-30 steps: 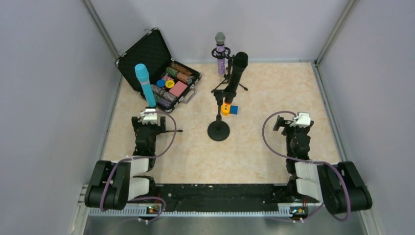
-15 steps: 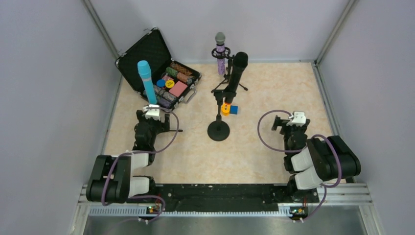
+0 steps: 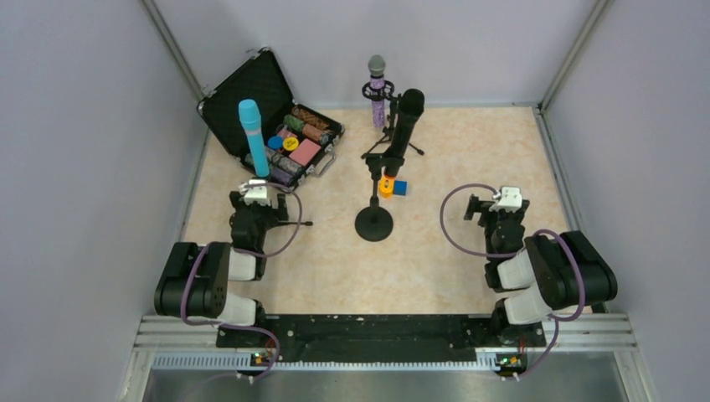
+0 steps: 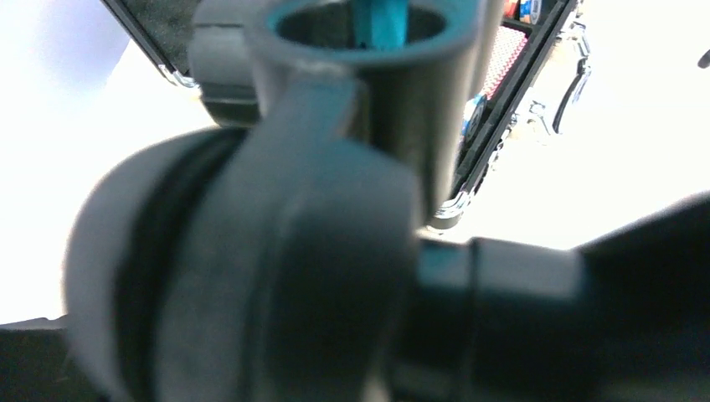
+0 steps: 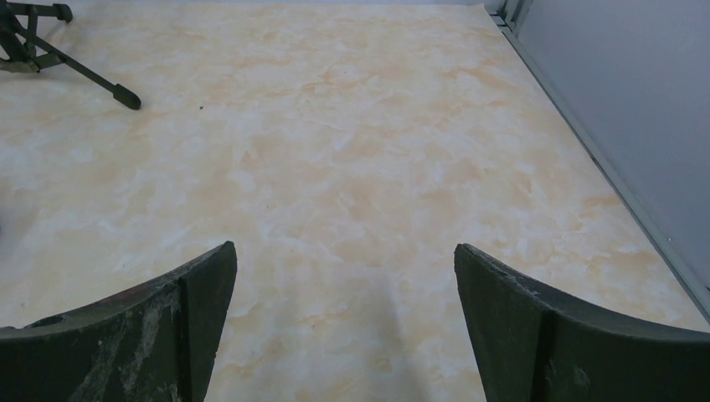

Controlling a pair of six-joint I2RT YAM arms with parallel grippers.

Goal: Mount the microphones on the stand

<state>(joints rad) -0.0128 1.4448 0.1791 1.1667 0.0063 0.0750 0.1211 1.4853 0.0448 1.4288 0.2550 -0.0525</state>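
While right tool [image 5: 343, 247] stays spread, left arm [image 3: 201, 285] folded back.

Open black case [image 3: 259, 84] back left, blue cube [image 3: 401, 188]

Robot lab cell: grey panel walls [image 3: 84, 126] enclose marbled table [image 3: 435, 251]; left arm [image 3: 201, 289], right arm [image 3: 548, 280] bolted to rail [image 3: 159, 339] at near edge.

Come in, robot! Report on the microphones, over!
Right fingers open, empty. Left fingers open, close against the light-blue microphone's clip. Purple microphone and black microphone sit in stands too. Open chip case beside the blue one.
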